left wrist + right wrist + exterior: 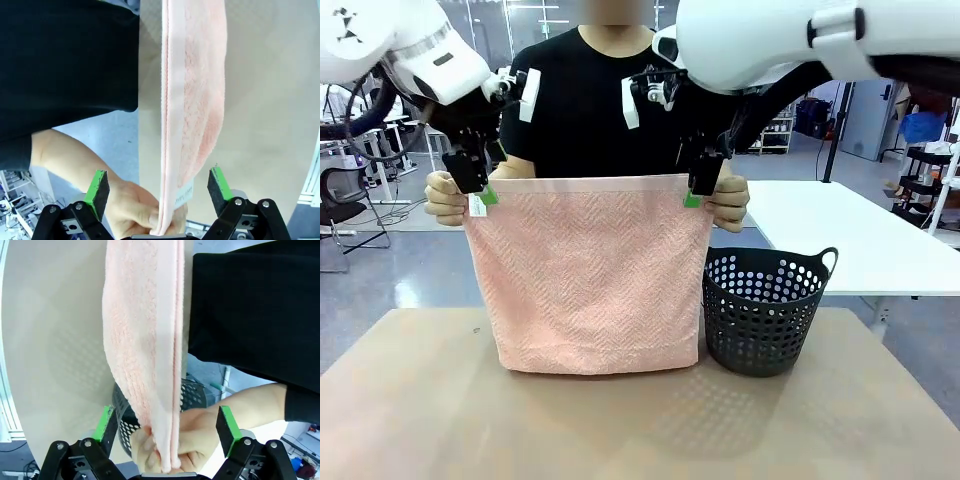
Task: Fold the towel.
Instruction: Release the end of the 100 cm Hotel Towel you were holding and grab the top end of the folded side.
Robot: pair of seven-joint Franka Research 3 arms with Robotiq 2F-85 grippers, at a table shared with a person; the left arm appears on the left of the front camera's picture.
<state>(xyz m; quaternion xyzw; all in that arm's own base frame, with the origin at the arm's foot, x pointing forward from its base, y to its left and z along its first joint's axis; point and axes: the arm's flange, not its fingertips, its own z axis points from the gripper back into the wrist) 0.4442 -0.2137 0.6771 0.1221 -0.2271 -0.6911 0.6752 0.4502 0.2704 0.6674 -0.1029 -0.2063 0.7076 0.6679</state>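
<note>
While the person (585, 110) holds the towel (590, 270) hanging over the table (420, 400), our left gripper (158, 190) and right gripper (168, 427) gape wide astride its top corners, where we'd pinch this soft, light, limp cloth.

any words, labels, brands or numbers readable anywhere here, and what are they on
None can be read.
White tag at the towel corner, left wrist view: a line of dark print, too blurred to read.
Same tag, front view: too small to read.
Dark basket: no label or print visible.
</note>
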